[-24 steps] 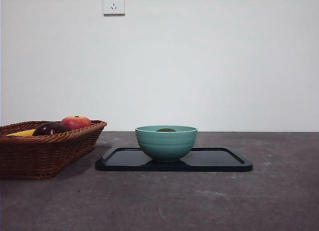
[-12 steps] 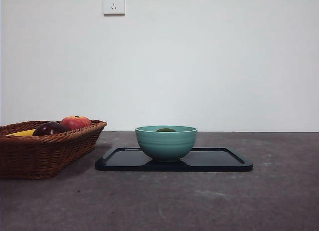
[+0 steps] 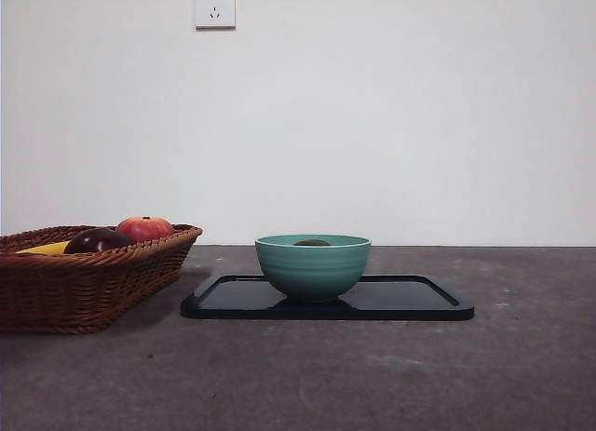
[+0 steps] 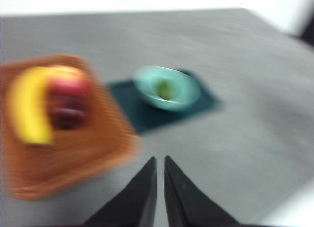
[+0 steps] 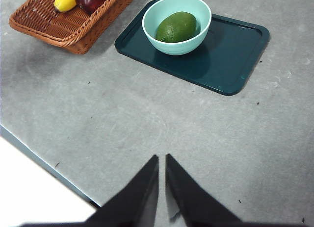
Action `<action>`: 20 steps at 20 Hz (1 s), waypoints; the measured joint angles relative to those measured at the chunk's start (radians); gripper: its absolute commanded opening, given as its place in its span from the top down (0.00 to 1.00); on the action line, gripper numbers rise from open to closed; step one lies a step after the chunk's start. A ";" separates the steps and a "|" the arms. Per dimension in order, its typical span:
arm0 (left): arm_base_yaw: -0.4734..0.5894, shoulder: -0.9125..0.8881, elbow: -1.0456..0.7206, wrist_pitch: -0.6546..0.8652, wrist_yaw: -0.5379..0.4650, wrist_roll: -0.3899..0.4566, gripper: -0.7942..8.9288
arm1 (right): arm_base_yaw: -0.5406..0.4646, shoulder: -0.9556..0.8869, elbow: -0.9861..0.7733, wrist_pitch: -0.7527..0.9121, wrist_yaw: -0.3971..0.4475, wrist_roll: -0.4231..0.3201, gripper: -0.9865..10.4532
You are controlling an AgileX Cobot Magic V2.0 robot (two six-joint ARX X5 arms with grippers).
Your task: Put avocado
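Grey table (image 5: 147, 119): avocado (image 5: 176, 27) in bowl (image 5: 198, 36) (on tray (image 5: 235, 55)).

Avocado (image 5: 176, 27) in bowl (image 3: 313, 266) on tray (image 3: 410, 301), right of basket (image 3: 93, 282).

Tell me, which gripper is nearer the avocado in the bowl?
Neither clearly. The left gripper and right gripper both hang well back above bare table, far from the avocado in the bowl; the pictures don't settle it.
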 measured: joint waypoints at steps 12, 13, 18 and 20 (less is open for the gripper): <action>0.576 -0.081 -0.581 0.599 0.000 0.220 0.89 | 0.000 0.000 0.000 0.000 0.000 0.000 0.90; 0.579 -0.098 -0.618 0.599 0.000 0.220 0.89 | 0.000 0.000 0.000 0.000 0.000 0.000 0.90; 0.608 -0.189 -0.769 0.613 0.002 0.219 0.89 | 0.000 0.000 0.000 0.000 0.000 0.000 0.90; 0.650 -0.216 -0.785 0.616 0.002 0.205 0.89 | 0.000 0.000 0.000 0.000 0.000 0.000 0.90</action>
